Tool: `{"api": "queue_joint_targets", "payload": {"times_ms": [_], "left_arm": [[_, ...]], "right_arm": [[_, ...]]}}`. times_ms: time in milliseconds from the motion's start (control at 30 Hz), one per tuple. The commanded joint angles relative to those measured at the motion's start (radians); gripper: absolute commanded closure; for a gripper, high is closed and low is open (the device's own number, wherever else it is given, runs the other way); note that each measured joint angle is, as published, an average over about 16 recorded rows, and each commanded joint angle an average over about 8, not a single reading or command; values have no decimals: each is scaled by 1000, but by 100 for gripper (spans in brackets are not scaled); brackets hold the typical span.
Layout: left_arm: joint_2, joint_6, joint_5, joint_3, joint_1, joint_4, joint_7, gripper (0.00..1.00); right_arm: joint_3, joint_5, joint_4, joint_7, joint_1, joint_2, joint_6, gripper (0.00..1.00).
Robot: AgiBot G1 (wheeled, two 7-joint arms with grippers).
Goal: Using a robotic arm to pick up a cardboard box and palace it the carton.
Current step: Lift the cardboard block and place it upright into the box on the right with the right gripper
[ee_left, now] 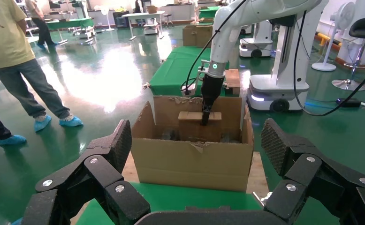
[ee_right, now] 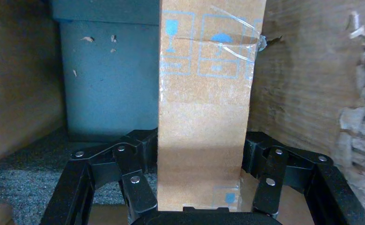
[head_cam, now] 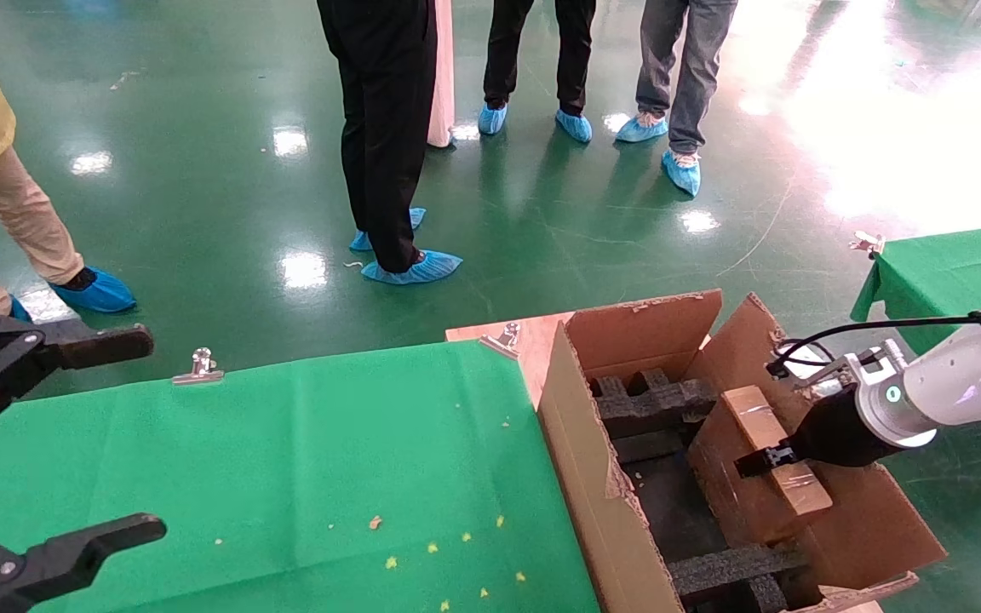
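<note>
The small taped cardboard box [head_cam: 750,413] stands on edge inside the large carton [head_cam: 576,443], near the carton's right wall and beside black foam inserts [head_cam: 644,400]. My right gripper [head_cam: 767,460], on the white robotic arm [head_cam: 967,370], is shut on the box from above. In the right wrist view the box [ee_right: 204,93] sits between both fingers [ee_right: 140,150], with foam [ee_right: 110,79] behind it. The left wrist view shows the carton [ee_left: 194,159], the box [ee_left: 199,123] and the right gripper [ee_left: 205,115]. My left gripper [head_cam: 129,438] is open and empty at the table's left edge.
The carton stands at the right end of the green-covered table [head_cam: 286,460], which has metal clips [head_cam: 199,366] on its far edge. Several people stand on the green floor beyond. Another green table [head_cam: 950,264] is at the right. A second robot base [ee_left: 274,89] stands behind the carton.
</note>
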Motion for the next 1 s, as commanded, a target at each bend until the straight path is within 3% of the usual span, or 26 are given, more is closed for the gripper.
{"api": "queue_joint_targets", "payload": {"times_ms": [33, 400, 433, 667, 700, 1000], "left_arm": [[0, 0, 0, 0, 0, 0, 0, 0], [0, 0, 0, 0, 0, 0, 0, 0], [0, 0, 0, 0, 0, 0, 0, 0], [0, 0, 0, 0, 0, 0, 0, 0], [0, 0, 0, 0, 0, 0, 0, 0], [0, 0, 0, 0, 0, 0, 0, 0]], "right_arm": [[2, 4, -13, -5, -8, -8, -2, 100], [12, 23, -105, -46, -42, -58, -23, 100], [13, 25, -112, -51, -44, -62, -26, 94], [19, 32, -133, -67, -48, -73, -40, 7], [19, 33, -133, -67, -48, -74, -41, 0], [18, 32, -127, -63, -46, -70, -37, 0]]}}
